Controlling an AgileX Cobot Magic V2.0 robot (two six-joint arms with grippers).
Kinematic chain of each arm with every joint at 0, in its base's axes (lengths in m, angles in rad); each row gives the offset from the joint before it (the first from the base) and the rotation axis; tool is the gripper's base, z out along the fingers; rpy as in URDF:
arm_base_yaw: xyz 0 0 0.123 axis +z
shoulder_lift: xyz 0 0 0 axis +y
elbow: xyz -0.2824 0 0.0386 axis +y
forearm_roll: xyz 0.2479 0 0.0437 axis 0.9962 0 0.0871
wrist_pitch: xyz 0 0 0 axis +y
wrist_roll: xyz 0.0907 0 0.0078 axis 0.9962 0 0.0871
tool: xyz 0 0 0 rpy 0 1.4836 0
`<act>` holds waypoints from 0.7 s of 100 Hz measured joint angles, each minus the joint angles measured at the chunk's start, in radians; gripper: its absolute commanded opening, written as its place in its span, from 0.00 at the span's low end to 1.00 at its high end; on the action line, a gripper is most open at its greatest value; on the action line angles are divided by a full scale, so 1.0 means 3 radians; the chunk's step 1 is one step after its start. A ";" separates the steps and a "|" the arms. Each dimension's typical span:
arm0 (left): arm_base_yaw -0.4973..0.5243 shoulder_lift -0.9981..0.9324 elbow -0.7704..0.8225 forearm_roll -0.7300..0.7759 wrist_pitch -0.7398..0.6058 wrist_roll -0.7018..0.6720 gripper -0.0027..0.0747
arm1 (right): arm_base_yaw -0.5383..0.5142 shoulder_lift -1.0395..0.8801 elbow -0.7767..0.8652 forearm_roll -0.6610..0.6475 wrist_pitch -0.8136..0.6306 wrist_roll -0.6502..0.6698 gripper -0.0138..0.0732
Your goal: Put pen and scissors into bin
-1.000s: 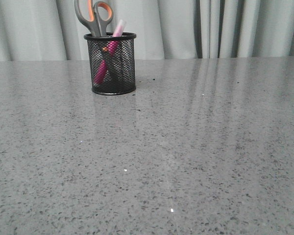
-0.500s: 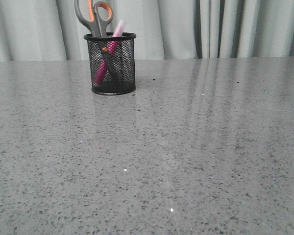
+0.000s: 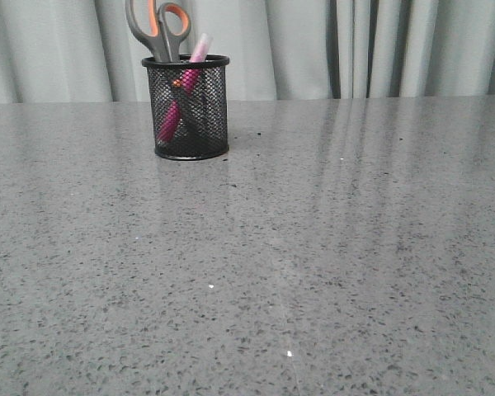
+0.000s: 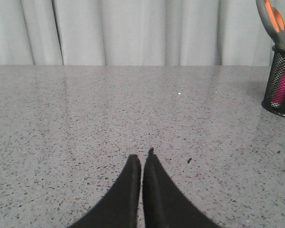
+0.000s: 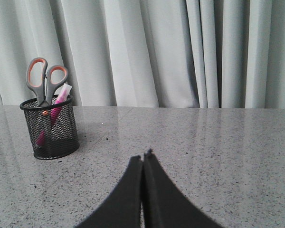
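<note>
Scissors (image 3: 155, 30) and pen (image 3: 181, 89) stand in bin (image 3: 188, 109), upper left. Left gripper (image 4: 142, 158) and right gripper (image 5: 143, 156) closed, empty; best kept clear.

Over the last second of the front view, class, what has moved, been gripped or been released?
Nothing visibly changed. The scissors and the pen stay standing in the bin at the far left of the table, and no gripper has entered the front view.
</note>
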 measured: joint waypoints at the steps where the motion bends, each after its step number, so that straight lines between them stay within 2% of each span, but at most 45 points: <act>1: 0.0000 0.0000 0.0000 0.0000 0.0000 0.0000 0.01 | 0.0000 0.0000 0.0000 0.0000 0.0000 0.0000 0.08; 17: 0.0000 0.0000 0.0000 0.0000 0.0000 -0.0005 0.01 | 0.0000 -0.0074 0.0000 0.0020 0.0075 0.0000 0.08; 31: 0.0000 0.0000 0.0000 0.0000 0.0000 -0.0005 0.01 | 0.0000 -0.0392 0.0000 0.0159 0.0654 0.0000 0.08; 48: 0.0000 0.0000 0.0000 0.0000 0.0000 -0.0005 0.01 | 0.0000 -0.0947 0.0008 0.0190 0.1374 -0.0234 0.08; 70: 0.0000 0.0000 0.0000 0.0000 0.0000 -0.0005 0.01 | -0.0027 -0.1523 0.0099 0.0201 0.1806 -0.0507 0.08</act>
